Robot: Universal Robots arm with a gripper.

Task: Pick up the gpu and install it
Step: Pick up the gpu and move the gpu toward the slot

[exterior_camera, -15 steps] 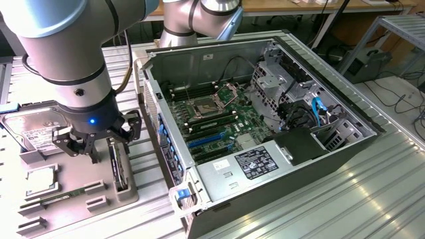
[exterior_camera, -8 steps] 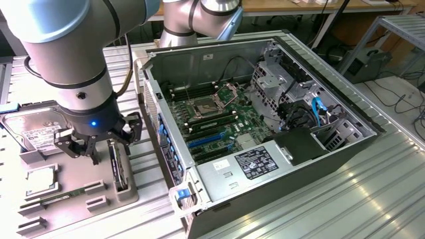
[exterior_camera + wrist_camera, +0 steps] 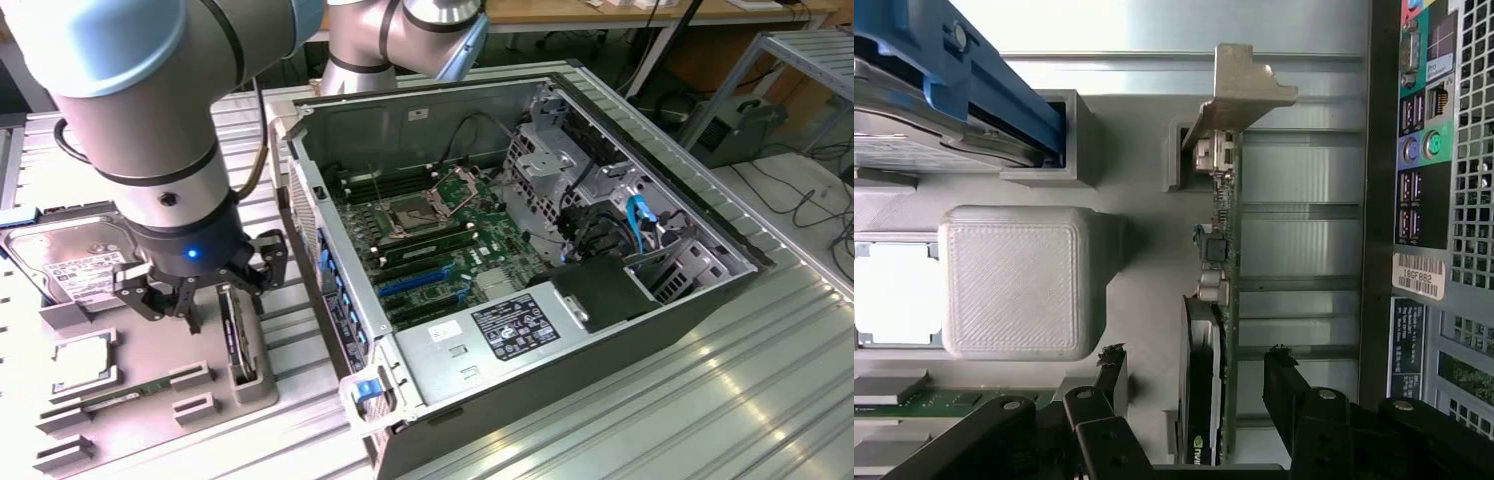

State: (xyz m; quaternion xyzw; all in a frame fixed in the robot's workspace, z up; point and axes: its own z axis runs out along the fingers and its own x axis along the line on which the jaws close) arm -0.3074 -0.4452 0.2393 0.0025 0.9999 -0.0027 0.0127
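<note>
Showing the gripper (image 3: 214, 305) poised low over the gpu (image 3: 240, 345), fingers spread to full width and gripping nothing. Places the gpu on its long edge in a narrow slot of the grey tray (image 3: 147, 345), along the tray side nearest the case (image 3: 534, 330), toward the exterior view's right of the tray. Renders it there as a thin dark strip beneath the gripper. Gives, from the wrist view, an edge-on look at the same card: a slim green circuit board (image 3: 1226, 290) studded with small silver and black parts, backed on one face by a black cooler (image 3: 1199, 400) bearing a green logo near the gripper end. Ends the card, at the end far from the gripper, in a silver metal bracket (image 3: 1239, 90), bent over into a flat tab and seated beside a grey tray post. Sets one black fingertip (image 3: 1112, 365) off each face of the card, with a clear gap on both sides and no contact with either face. Lists the tray's other contents as a hard drive (image 3: 74, 265) with a white label, a square cpu (image 3: 83, 362) and a narrow green ram stick (image 3: 134, 392), all to the exterior view's left of the gpu. Shows the case open on the ribbed metal table (image 3: 694, 400), motherboard (image 3: 427, 240) and blue slots (image 3: 420, 283) exposed. Catches, in the wrist view, the case's rear port panel (image 3: 1429, 150) beyond one finger.
</note>
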